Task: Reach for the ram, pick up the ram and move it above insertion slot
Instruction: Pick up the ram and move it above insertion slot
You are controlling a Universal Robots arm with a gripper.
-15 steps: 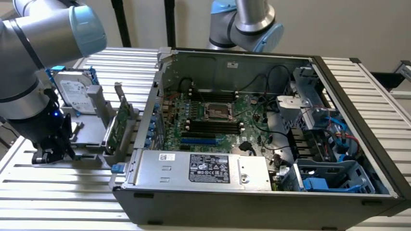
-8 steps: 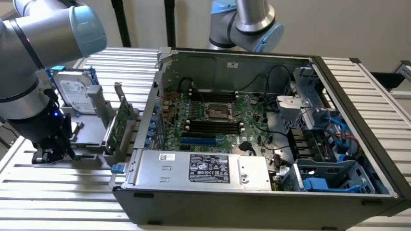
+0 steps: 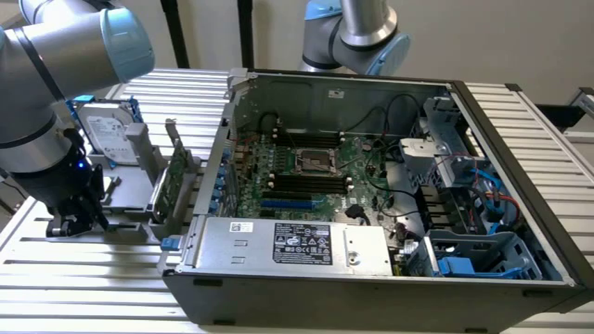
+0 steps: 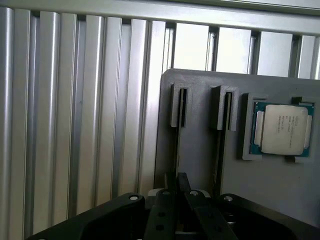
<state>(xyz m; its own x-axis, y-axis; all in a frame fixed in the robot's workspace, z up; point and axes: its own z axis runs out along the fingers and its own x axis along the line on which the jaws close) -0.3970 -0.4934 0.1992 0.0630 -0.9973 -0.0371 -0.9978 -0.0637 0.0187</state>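
- Tool [image 4: 177, 186]: narrow, low over the grey holder [image 4: 200, 160]. Its tips sit against both faces of the ram [image 4: 176, 150] and appear to grip it.
- Ram: stands on edge in a holder slot and shows as a thin dark line. The holder lies on the bench [image 3: 83, 278], at 9 o'clock of the case [image 3: 219, 160] in the exterior view.
- Handling (judged): light, stiff, thin and brittle, with fragile chips and contacts. Hold the flat faces near mid-length with modest force.
- Edges: a second slot runs just beside the ram, with the CPU [image 4: 282, 129] past it. In the exterior view the drive [image 3: 107, 132] stands at 1 o'clock of the tool, the card [image 3: 170, 184] at 2 o'clock and the case wall at 3 o'clock.
- Open room: overhead. The board slots [image 3: 307, 182] lie open from above.
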